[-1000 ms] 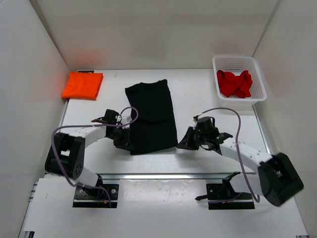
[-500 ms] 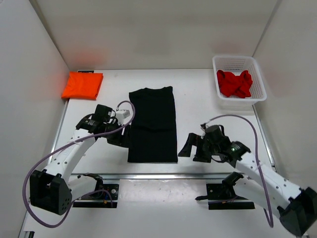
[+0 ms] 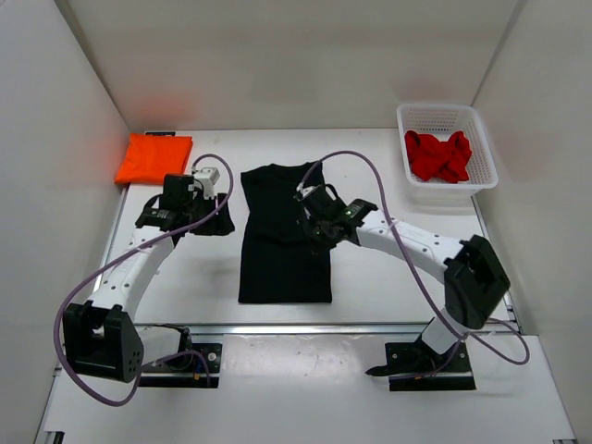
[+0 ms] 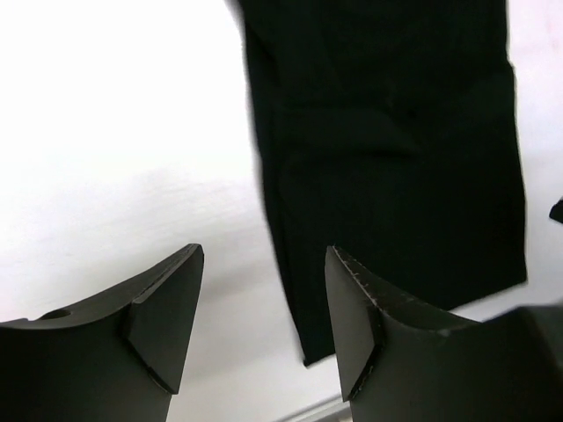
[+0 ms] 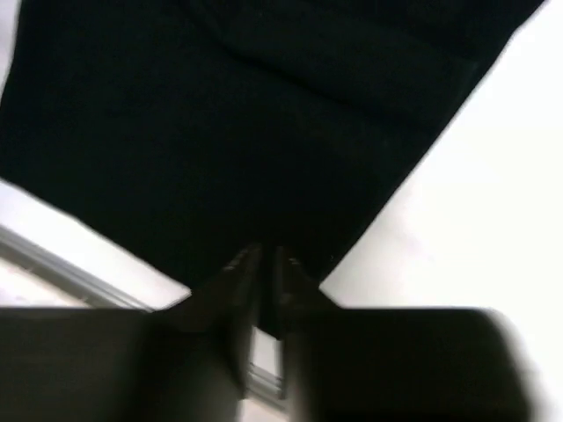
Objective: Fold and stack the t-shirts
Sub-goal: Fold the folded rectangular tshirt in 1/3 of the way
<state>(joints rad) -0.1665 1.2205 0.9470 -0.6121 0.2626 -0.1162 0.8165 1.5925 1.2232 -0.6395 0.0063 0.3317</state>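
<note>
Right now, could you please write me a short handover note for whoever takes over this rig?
Left tool: open, empty, above the table just left of the black t-shirt.
Right tool: over the black t-shirt's upper right part, fingers close together; the view is blurred, so any grip on the cloth is unclear.
Orange t-shirt: folded, far left corner.
Black t-shirt: flat at centre, narrowed to a long strip.
Red t-shirt: crumpled in the white mesh basket, far right.
Done: orange folded, black partly folded.
Left: finish black, fold red, stack all three.
</note>
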